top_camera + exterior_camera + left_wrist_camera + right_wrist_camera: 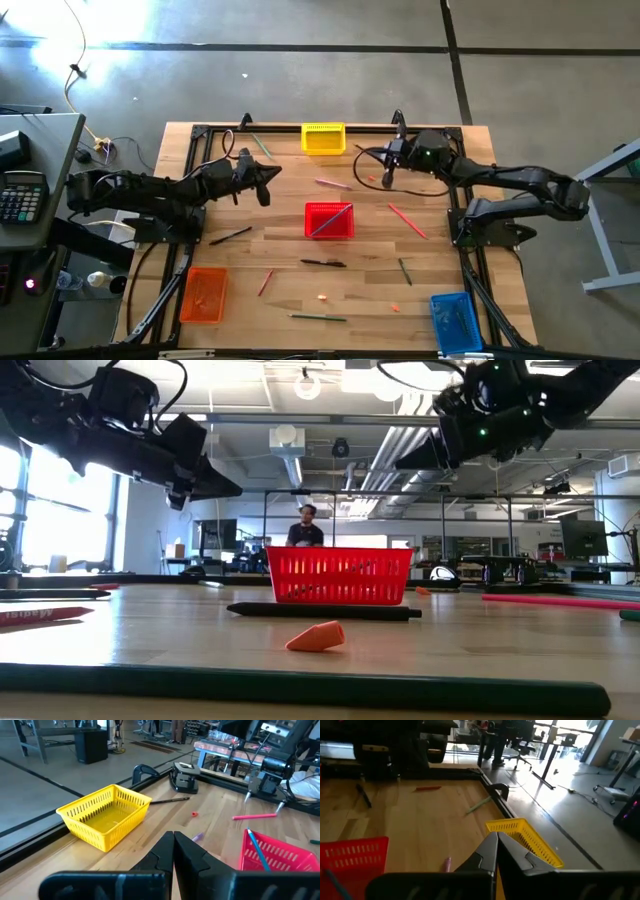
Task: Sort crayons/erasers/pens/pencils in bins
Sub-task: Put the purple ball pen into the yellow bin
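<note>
I am holding my left end effector (262, 186) above the worktop (250, 255), between the yellow bin (323, 138) at the far edge and the red bin (329, 220) in the middle; its fingers (192, 852) are pressed together with nothing between them. My right end effector (388, 176) is hanging over the far right part of the worktop, just right of the yellow bin, and its fingers (490, 851) are also pressed together and carrying nothing.

The red bin is holding a grey-blue pencil (333, 219) leaning across it. The orange bin (204, 294) is sitting at the near left corner and the blue bin (455, 320) at the near right corner.

Loose things are lying scattered on the wood: a black pen (322, 263) just in front of the red bin, another black pen (230, 236) to its left, a pink pencil (333, 184) behind it, a red pencil (408, 221) to its right, a green pencil (318, 317) along the near edge, and a small orange eraser (322, 296) near that pencil.
</note>
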`<state>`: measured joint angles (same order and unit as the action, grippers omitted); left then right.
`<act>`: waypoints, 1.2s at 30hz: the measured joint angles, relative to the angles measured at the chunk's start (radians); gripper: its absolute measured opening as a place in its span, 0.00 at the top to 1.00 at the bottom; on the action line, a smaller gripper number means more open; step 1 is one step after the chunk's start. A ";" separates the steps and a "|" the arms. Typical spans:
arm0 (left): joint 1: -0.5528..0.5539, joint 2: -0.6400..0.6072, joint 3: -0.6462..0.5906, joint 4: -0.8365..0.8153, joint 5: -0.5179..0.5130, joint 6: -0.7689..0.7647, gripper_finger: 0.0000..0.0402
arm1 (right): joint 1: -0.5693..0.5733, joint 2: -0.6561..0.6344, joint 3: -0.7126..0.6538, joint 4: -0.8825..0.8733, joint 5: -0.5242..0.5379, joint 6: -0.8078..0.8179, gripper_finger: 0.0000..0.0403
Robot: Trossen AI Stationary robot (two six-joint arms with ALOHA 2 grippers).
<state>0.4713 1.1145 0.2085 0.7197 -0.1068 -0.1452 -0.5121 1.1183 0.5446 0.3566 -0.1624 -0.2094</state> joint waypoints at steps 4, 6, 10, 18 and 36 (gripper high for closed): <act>0.000 0.000 0.000 0.000 0.001 0.016 1.00 | 0.040 0.000 0.079 -0.172 0.057 0.026 1.00; 0.000 0.000 0.000 0.000 0.001 0.018 1.00 | 0.070 0.000 0.118 -0.260 0.098 0.029 1.00; 0.000 0.000 0.000 0.000 0.001 0.018 1.00 | 0.133 0.000 0.181 -0.422 0.175 0.090 1.00; 0.000 0.000 0.000 0.000 0.000 0.034 1.00 | 0.282 0.000 0.260 -0.726 0.399 0.347 1.00; 0.000 0.000 0.000 -0.020 0.000 0.063 1.00 | 0.404 0.001 0.326 -1.212 0.441 0.698 0.79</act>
<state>0.4709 1.1145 0.2085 0.6994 -0.1066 -0.0820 -0.1081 1.1192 0.8703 -0.8552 0.2790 0.4881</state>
